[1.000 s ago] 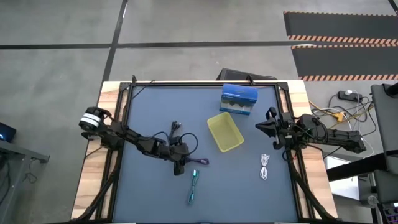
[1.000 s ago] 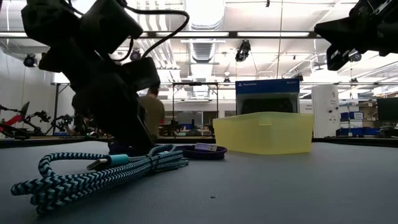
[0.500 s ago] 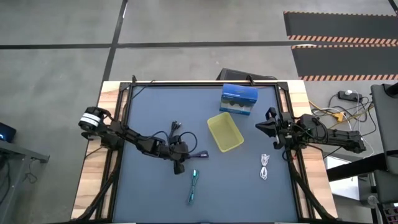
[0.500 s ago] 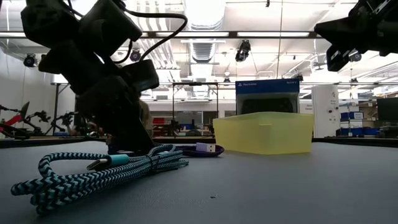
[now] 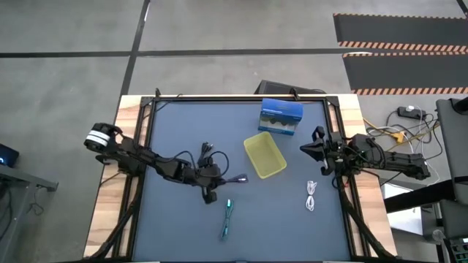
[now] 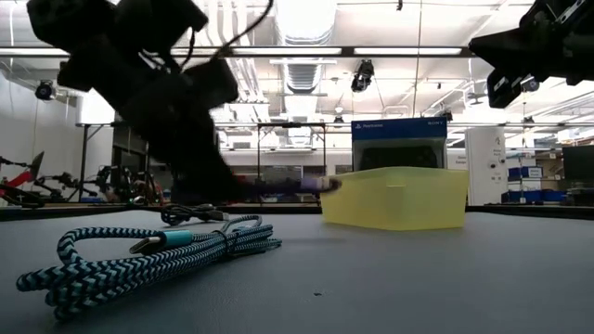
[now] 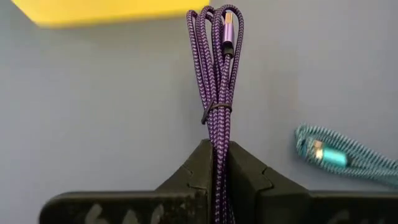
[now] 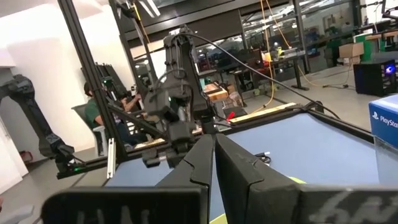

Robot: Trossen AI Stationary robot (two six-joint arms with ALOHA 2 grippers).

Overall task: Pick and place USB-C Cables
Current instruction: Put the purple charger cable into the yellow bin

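Observation:
My left gripper is shut on the dark purple cable, a tied bundle that it holds above the table to the left of the yellow bin. The teal cable lies flat nearer the front edge and also shows in the low view. The white cable lies at the right. A black cable lies next to the left arm. My right gripper is shut and empty, raised over the table's right side. My left gripper pinches one end of the purple bundle between its two fingers, several strands together. The bundle runs straight out past the fingertips toward the yellow bin. It sticks out about level, clear of the table.
A blue box stands behind the yellow bin at the far side. The low view shows the yellow bin's wall close to the purple cable's free end. Open mat lies at the front centre and the far left.
My left gripper has risen and gone a little toward the far edge, now shut on the purple cable. The cable lay on the table before. Now it is lifted clear and pointing toward the yellow bin. The teal cable has stayed where it was.

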